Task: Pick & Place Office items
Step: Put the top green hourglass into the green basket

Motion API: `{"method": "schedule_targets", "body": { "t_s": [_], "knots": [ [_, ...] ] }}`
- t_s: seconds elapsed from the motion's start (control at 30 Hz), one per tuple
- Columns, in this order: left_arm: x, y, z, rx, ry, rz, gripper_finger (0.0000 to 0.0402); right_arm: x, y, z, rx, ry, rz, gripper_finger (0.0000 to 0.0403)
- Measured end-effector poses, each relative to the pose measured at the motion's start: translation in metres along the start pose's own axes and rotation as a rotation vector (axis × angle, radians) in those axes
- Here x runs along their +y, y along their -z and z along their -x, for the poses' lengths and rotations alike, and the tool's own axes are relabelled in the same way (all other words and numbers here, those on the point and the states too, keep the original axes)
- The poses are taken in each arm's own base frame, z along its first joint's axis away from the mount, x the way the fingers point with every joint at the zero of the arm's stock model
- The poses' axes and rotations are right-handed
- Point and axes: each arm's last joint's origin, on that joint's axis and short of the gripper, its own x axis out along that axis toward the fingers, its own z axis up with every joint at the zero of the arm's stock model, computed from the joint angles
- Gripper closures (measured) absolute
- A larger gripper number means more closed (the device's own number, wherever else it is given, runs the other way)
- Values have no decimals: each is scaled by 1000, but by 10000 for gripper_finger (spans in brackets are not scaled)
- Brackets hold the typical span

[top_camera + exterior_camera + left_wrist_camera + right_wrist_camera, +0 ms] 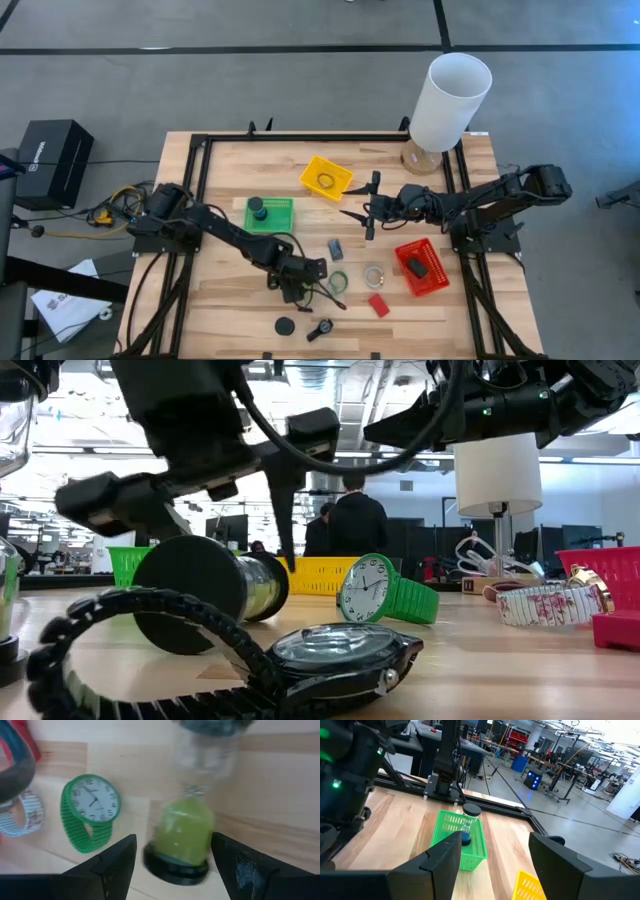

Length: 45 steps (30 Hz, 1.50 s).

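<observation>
L gripper point(296, 288) sits low-centre in the high view, jaws spread wide, nothing between them; in its wrist view the fingers point(112, 865) bracket a sand timer w/ green fill point(182, 837) lying on the wood, no contact seen. Green watch point(338, 283) just right of that gripper, white floral watch point(374, 275) further right, red block point(379, 305) below it. Black watch point(320, 329) and black-capped sand timer near bottom edge of table point(230, 320). Grey block point(335, 249) mid-table. R gripper point(365, 212) hangs above table centre-right, jaws released, empty. Green tray point(282, 216) holds a blue-fill timer point(258, 208); yellow tray point(312, 170) has a ring-like item point(326, 181); red tray point(436, 280) holds a dark block point(416, 266). White cylinder point(450, 100) upper right. Low view: person point(357, 520) in dark top stands in the room behind.
</observation>
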Motion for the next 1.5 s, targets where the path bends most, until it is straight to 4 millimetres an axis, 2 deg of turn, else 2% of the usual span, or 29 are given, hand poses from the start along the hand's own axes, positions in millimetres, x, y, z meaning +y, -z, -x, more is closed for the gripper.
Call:
{"method": "schedule_targets", "body": {
  "t_s": [0.5,0.87,1.27,1.5],
  "knots": [
    [-1,-3,-3,1,-1,-56,152,0,1,0,7,-2,1,179],
    [-2,-4,-3,-2,0,-51,207,0,1,0,7,-2,1,179],
    [-1,-2,-3,62,-27,-45,213,0,1,0,7,-2,1,179],
    [-1,-2,-3,61,-37,111,219,0,1,0,7,-2,1,179]
  ]
}}
